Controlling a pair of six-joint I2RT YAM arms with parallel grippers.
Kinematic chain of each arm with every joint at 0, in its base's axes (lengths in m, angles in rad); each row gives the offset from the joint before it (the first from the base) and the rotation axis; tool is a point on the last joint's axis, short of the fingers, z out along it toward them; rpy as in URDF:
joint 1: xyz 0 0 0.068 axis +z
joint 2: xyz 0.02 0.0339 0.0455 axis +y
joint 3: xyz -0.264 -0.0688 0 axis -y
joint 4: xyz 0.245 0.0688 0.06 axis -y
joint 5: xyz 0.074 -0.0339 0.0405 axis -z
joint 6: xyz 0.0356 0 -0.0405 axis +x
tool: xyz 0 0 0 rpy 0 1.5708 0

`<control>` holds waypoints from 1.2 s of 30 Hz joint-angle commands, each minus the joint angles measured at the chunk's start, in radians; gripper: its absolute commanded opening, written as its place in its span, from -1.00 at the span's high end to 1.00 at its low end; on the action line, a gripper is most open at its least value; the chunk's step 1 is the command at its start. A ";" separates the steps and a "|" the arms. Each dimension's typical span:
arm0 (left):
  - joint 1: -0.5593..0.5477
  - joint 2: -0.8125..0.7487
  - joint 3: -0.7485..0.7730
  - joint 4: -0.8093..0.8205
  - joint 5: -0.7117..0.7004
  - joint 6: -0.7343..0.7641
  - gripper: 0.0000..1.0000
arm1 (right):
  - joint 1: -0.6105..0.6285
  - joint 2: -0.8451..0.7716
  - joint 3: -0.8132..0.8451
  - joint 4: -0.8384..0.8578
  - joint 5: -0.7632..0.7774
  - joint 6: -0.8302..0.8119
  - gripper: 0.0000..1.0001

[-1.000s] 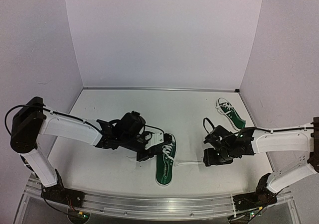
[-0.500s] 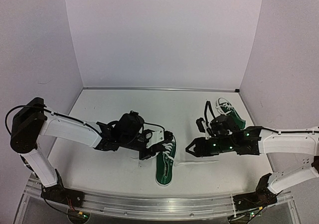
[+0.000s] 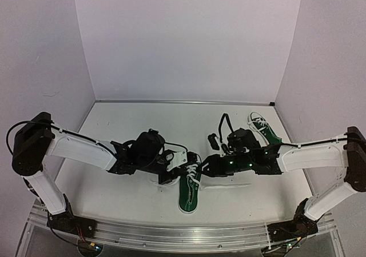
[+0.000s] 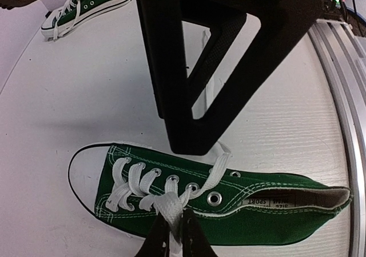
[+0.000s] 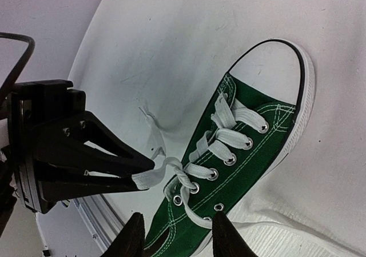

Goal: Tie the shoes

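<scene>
Green shoe [image 3: 189, 197] — lace [image 4: 170, 204] in left hand [image 4: 173, 234] | second shoe [image 3: 264, 128] far-right

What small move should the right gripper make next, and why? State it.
Probably lower the right gripper and close on the loose white lace strand: its jaws stand open over the dark green canvas sneaker, while the left gripper pinches the other white lace.

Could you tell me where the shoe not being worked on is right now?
In the top view the idle shoe lies at the table's far right corner, just beyond the right arm and apart from the other shoe.
</scene>
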 commanded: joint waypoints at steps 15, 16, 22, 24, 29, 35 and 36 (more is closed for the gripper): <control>0.000 -0.026 -0.084 0.001 -0.093 -0.032 0.56 | 0.006 -0.018 0.013 0.047 0.005 0.012 0.21; 0.000 -0.026 -0.085 0.009 -0.094 -0.035 0.56 | 0.007 -0.018 0.014 0.046 0.006 0.011 0.21; 0.004 0.002 -0.067 0.032 -0.090 -0.055 0.47 | 0.006 -0.019 0.013 0.042 0.009 0.011 0.20; 0.005 0.016 -0.060 0.040 -0.092 -0.059 0.45 | 0.006 -0.022 0.012 0.040 0.014 0.012 0.20; 0.007 0.053 -0.039 0.062 -0.094 -0.080 0.46 | 0.006 -0.028 0.009 0.033 0.022 0.011 0.20; 0.012 0.078 -0.026 0.089 -0.108 -0.114 0.52 | 0.006 -0.039 0.006 0.023 0.030 0.009 0.20; 0.012 0.078 -0.027 0.095 -0.112 -0.116 0.54 | 0.006 -0.040 0.004 0.022 0.030 0.008 0.20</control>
